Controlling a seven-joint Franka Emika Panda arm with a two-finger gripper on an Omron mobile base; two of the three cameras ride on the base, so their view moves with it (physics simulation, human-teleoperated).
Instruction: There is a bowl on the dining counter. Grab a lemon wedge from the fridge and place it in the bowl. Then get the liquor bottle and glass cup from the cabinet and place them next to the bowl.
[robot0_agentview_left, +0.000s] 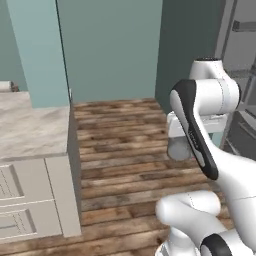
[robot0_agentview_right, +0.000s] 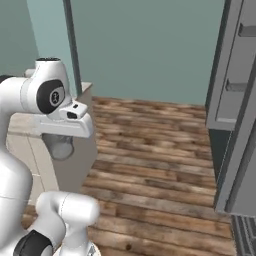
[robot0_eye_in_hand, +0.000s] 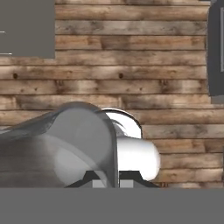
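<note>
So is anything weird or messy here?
Nothing is spilled or broken. One odd sight: the fingers are pinched shut on the wall of the glass cup, so it hangs in the air over the wooden floor instead of standing on a counter.

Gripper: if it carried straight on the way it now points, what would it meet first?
Most likely the wooden floor. The gripper points down at the planks, shut on the glass cup, so the cup would probably touch down first; depth is unclear.

Fingers (robot0_eye_in_hand: 107, 183) pinched on clear glass cup (robot0_eye_in_hand: 65, 144), wooden plank floor (robot0_eye_in_hand: 131, 65) beyond
</note>
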